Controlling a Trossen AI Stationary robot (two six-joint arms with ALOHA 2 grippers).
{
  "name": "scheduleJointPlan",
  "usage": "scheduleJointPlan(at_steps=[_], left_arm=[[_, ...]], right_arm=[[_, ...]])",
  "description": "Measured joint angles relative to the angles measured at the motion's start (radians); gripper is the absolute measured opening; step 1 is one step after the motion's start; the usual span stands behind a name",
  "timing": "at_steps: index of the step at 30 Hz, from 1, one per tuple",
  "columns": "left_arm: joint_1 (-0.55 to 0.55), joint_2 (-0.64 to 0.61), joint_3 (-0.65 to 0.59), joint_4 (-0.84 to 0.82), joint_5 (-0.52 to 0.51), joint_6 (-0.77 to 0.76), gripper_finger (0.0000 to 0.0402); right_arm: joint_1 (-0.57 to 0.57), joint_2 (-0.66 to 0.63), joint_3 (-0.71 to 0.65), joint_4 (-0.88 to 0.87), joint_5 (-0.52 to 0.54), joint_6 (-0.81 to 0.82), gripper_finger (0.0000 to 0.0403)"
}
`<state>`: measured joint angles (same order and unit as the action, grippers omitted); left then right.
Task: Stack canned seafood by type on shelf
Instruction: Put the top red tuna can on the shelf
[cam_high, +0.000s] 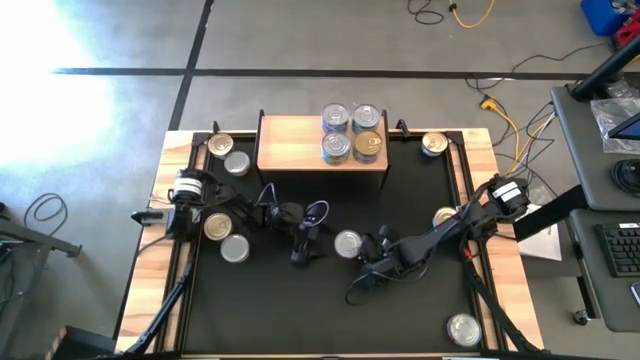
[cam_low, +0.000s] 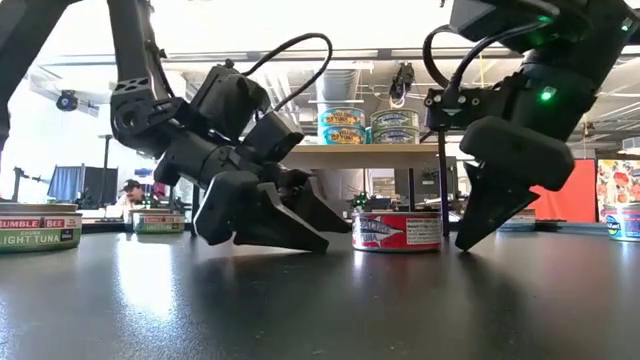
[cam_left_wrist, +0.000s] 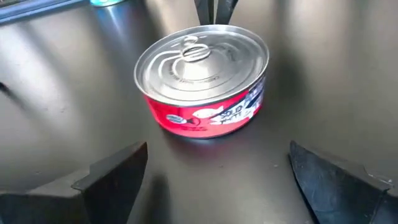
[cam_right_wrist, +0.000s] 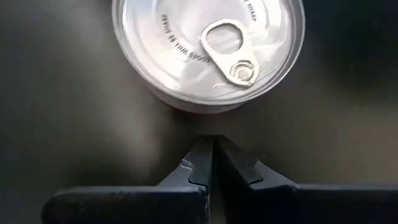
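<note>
A red-labelled can (cam_high: 348, 243) with a silver lid (cam_left_wrist: 202, 78) stands upright on the black table top, mid-table. My left gripper (cam_left_wrist: 216, 149) is open and low, on the can's left, with its fingers spread wider than the can and short of it. My right gripper (cam_right_wrist: 210, 142) is shut. It slants down on the can's right, its tips a little way off the can's wall (cam_right_wrist: 205, 109). The shelf (cam_high: 290, 145) stands at the far edge. Several cans sit on its right half, among them a gold-lidded one (cam_high: 368, 147).
Loose cans stand at the table's left (cam_high: 217, 226) (cam_high: 234, 248) (cam_high: 220, 147) (cam_high: 237, 163) and at its right (cam_high: 434, 144) (cam_high: 446, 216) (cam_high: 463, 328). The shelf's left half is bare wood. Wooden planks (cam_high: 155, 250) frame the black top.
</note>
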<state>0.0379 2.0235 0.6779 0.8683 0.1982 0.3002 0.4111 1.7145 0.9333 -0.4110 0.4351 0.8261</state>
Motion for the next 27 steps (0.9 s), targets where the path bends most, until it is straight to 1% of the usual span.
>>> scheduleJointPlan(at_steps=[4, 7, 10, 14, 17, 20, 27], left_arm=[[0.022, 0.010, 0.028, -0.020, 0.022, 0.017, 0.0374], [0.037, 0.041, 0.073, -0.022, 0.063, 0.033, 0.0374], [0.039, 0.071, 0.111, -0.017, 0.090, 0.034, 0.0373], [0.036, 0.105, 0.138, -0.004, 0.147, 0.044, 0.0373], [0.035, 0.127, 0.151, 0.019, 0.188, -0.005, 0.0373], [0.031, 0.132, 0.157, 0.031, 0.192, -0.073, 0.0374], [0.027, 0.143, 0.150, 0.098, 0.210, -0.178, 0.0374]], right_arm=[[-0.003, 0.000, 0.000, -0.001, 0.011, -0.010, 0.0013], [-0.014, 0.000, -0.001, -0.003, 0.039, -0.022, 0.0013], [-0.041, 0.000, -0.001, 0.003, 0.044, -0.035, 0.0013], [-0.084, 0.005, -0.005, 0.057, 0.045, -0.128, 0.0013], [-0.125, 0.005, -0.006, 0.081, 0.033, -0.165, 0.0013], [-0.147, 0.005, -0.006, 0.086, 0.029, -0.167, 0.0013], [-0.149, 0.004, -0.006, 0.117, 0.036, -0.198, 0.0013]])
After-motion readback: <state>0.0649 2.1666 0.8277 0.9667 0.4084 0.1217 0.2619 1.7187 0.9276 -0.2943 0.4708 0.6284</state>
